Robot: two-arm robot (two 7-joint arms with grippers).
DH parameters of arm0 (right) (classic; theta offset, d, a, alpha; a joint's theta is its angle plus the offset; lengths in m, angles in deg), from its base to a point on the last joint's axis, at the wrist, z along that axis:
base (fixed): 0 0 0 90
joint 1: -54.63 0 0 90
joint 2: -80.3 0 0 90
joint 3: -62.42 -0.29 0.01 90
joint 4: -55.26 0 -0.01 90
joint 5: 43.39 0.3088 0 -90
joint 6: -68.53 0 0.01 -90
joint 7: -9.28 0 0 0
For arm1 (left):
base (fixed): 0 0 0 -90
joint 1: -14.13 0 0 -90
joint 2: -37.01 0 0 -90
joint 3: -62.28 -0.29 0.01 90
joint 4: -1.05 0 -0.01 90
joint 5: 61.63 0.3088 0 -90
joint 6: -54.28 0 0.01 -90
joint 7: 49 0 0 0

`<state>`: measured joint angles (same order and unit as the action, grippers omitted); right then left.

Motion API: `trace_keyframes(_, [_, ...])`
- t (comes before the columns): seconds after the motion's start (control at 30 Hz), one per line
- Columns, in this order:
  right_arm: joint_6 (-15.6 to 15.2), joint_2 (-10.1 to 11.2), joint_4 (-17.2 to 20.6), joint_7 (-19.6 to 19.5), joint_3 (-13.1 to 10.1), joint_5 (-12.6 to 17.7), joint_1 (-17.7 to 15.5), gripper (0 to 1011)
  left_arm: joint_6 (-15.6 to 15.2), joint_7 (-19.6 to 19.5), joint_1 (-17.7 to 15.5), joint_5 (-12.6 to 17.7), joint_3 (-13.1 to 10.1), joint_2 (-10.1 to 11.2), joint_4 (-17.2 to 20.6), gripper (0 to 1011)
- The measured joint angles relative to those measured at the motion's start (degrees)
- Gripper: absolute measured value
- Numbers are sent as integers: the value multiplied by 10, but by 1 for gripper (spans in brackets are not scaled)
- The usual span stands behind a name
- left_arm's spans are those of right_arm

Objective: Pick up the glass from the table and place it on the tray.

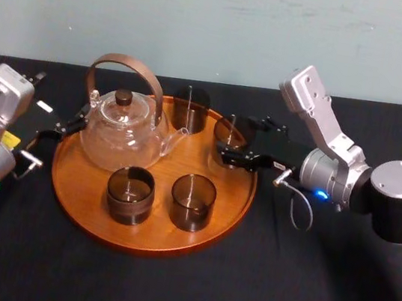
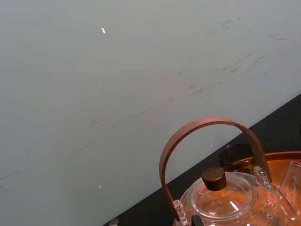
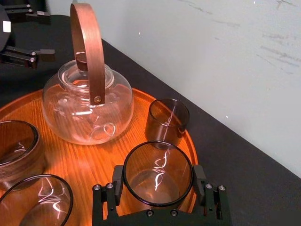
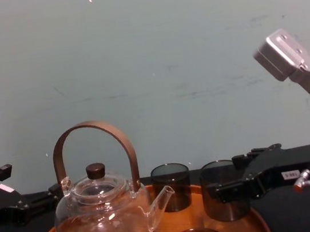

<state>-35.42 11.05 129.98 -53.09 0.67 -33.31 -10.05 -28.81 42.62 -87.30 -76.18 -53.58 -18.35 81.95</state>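
The glass [image 1: 234, 133] is a smoky dark tumbler standing upright between the fingers of my right gripper [image 1: 238, 136], over the right inner edge of the round wooden tray [image 1: 149, 243]. In the right wrist view both black fingers [image 3: 117, 181] are open on either side of the glass [image 3: 157, 172]. From the chest view the glass [image 4: 222, 190] is at about rim height of the tray [image 4: 256, 223]; whether its base rests on the wood I cannot tell. My left gripper [image 1: 60, 129] stays beside the tray's left edge.
A glass teapot [image 1: 120, 131] with a brown arched handle stands on the tray's left half. Three more dark glasses are on the tray: one at the back [image 1: 190, 109] and two at the front [image 1: 130, 194] [image 1: 192, 202]. Black cloth covers the table around it.
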Motion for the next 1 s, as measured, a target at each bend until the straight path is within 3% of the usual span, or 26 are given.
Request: trace_keyframes(1.0, [21,-26,-60,9,19,-7,26,900,0,0,0,0,0,0,0,1001])
